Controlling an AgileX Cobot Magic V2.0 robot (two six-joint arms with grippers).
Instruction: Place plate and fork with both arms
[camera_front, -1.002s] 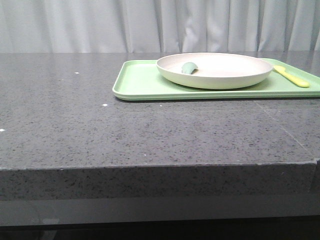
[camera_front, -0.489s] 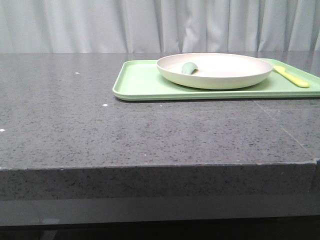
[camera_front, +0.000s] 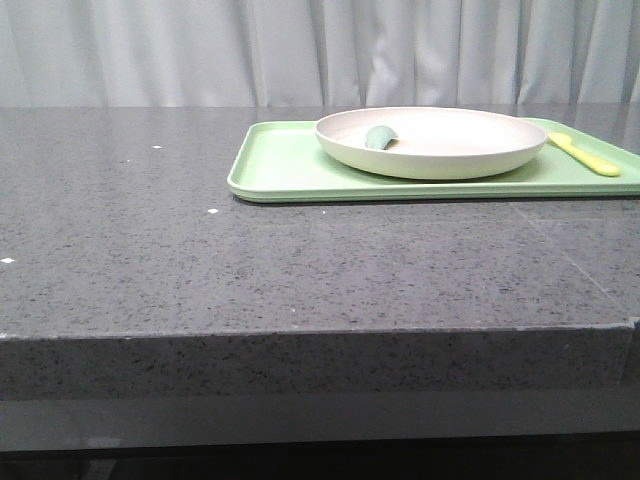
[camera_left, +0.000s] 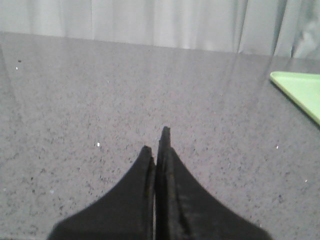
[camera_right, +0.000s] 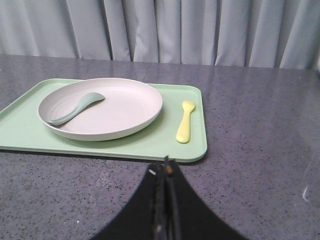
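No brand, label or writing readable anywhere.

Nearest in the right wrist view: right gripper (camera_right: 165, 172), black fingers pressed together with no gap, holding nothing, poised over the dark speckled counter (camera_right: 260, 150) just short of the light-green tray (camera_right: 165, 145). Likewise in the left wrist view: left gripper (camera_left: 157, 145), fingers closed against each other, empty, above bare counter well apart from the tray, only a corner of which (camera_left: 300, 87) enters that picture. Neither gripper nor arm seen from the front.

Farther on, resting on the tray: the plate (camera_right: 115, 117), large, round, shallow, cream-white with a raised rim and a matte look, filling the tray's middle and leaning toward its left part. Inside the plate, toward its left side: a muted-green spoon-like utensil (camera_right: 75, 107), curved, lying against the plate floor and rim. Just beside the plate on its right, not touching it, directly on the tray near the tray's right edge: the fork (camera_right: 185, 122), small, pale yellow, rounded end pointing away from the robot, much shorter than the plate's width.

Seen low from the front: tray (camera_front: 280, 165) set toward the right on the counter (camera_front: 200, 270), plate (camera_front: 440, 155) as a flattened oval, only the utensil's rounded end (camera_front: 379, 137) peeping over the rim, fork (camera_front: 585, 153) partly visible right of the plate. Full outlines of fork and utensil given only by the right wrist view.

Beyond the tray: more counter, then pale grey pleated curtains (camera_right: 165, 30).
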